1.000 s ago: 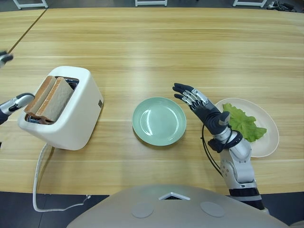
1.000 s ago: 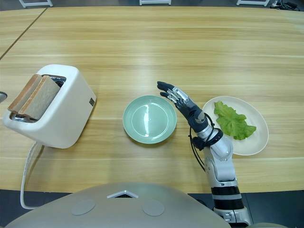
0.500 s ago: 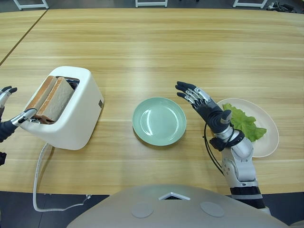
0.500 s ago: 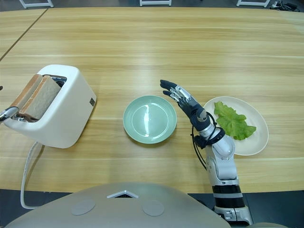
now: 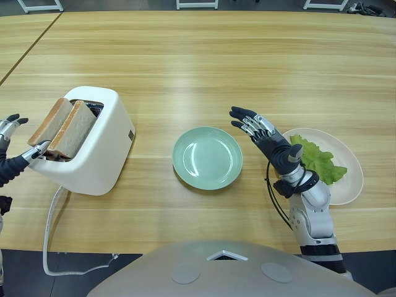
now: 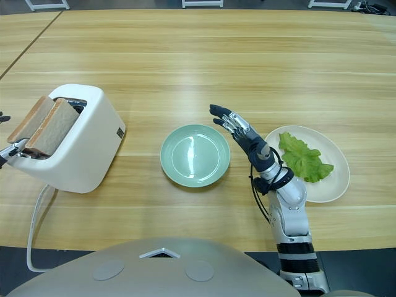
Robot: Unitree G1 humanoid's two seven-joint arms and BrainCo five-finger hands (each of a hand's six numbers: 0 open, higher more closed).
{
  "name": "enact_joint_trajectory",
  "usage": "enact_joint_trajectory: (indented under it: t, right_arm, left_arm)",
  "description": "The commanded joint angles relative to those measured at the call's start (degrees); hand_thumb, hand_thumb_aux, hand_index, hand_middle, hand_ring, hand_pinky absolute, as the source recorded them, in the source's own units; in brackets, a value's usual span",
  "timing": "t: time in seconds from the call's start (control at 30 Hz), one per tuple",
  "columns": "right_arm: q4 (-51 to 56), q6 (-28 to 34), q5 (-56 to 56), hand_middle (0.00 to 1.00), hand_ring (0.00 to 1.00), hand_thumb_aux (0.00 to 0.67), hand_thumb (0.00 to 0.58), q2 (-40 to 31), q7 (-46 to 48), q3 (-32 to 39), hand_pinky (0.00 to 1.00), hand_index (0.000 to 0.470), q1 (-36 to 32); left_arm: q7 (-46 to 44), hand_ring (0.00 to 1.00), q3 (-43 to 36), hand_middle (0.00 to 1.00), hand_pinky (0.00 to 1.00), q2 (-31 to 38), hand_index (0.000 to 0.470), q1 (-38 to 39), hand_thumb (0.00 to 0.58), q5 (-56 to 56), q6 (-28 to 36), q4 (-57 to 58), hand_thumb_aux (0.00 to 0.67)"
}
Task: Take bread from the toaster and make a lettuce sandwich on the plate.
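A light wooden table (image 5: pixel 247 55) is seen from above; a white toaster (image 5: pixel 99 154) is set at the left, tilted a little, with two slices of bread (image 5: pixel 62 129) standing upright side by side in its slot, their tops raised well clear of the opening; a white cord (image 5: pixel 48 235) is trailed from the toaster's base over the near edge of the table. A round green plate (image 5: pixel 207 158) is placed near the middle of the table, well apart from the toaster. A cream plate (image 5: pixel 356 185) is set at the right, and a leaf of lettuce (image 5: pixel 318 159) is laid on it. The right hand (image 5: pixel 267 135) is held above the table between the two plates, palm turned toward the green plate, fingers stretched out and slightly fanned, with nothing grasped. The left hand (image 5: pixel 11 162) is seen at the left edge, just beside the toaster, fingers spread and nothing gripped; one fingertip is brought close to the toaster's rim below the bread, though contact cannot be told.
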Motion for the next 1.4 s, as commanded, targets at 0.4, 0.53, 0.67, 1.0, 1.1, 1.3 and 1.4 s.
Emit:
enact_joint_trajectory:
  t: [0.4,0.53,0.67,1.0,1.1,1.3,1.4]
  right_arm:
    - [-1.89,0.02,-0.80,0.00,0.00,0.000,0.000,-0.36,-0.50,0.11,0.00,0.000,0.50]
    - [-2.17,0.06,-0.85,0.00,0.00,0.000,0.000,-0.39,-0.60,0.13,0.00,0.000,0.72]
    - [-2.32,0.06,-0.89,0.00,0.00,0.000,0.000,-0.46,-0.74,0.19,0.00,0.000,0.82]
    - [-1.62,-0.03,-1.25,0.00,0.00,0.000,0.000,-0.30,-0.77,0.41,0.00,0.000,0.14]
    - [-1.37,-0.22,-1.42,0.00,0.00,0.000,0.000,-0.21,-0.86,0.37,0.00,0.000,0.06]
    - [-0.68,-0.52,-2.02,0.00,0.00,0.000,0.000,0.17,-1.11,0.46,0.00,0.000,-0.44]
    - [0.02,-0.88,-2.23,0.00,0.00,0.000,0.000,0.35,-1.37,0.36,0.00,0.000,-0.82]
  left_arm:
    - [0.88,0.00,-2.31,0.00,0.00,-0.37,0.363,-0.99,0.550,-0.91,-1.69,-1.92,0.518]
    - [1.62,0.00,-1.29,0.00,0.00,-0.66,0.378,-1.55,0.558,-1.32,-2.40,-2.95,0.539]
    - [1.94,0.00,-0.80,0.00,0.00,-1.01,0.470,-1.76,0.580,-1.69,-2.89,-3.90,0.670]
    - [3.69,0.00,3.69,0.00,0.00,-2.51,0.470,-5.61,0.580,-10.79,-5.34,-8.90,0.670]
    - [2.83,0.00,3.73,0.00,0.00,-2.23,0.470,-7.11,0.580,-13.35,-5.28,-9.10,0.670]
    - [1.04,0.00,-0.24,0.00,0.00,-2.96,0.470,-9.59,0.580,-15.53,-4.48,-9.25,0.670]
    - [0.73,0.00,-3.80,0.00,0.00,-3.45,0.470,-12.70,0.580,-16.43,-3.41,-11.77,0.670]
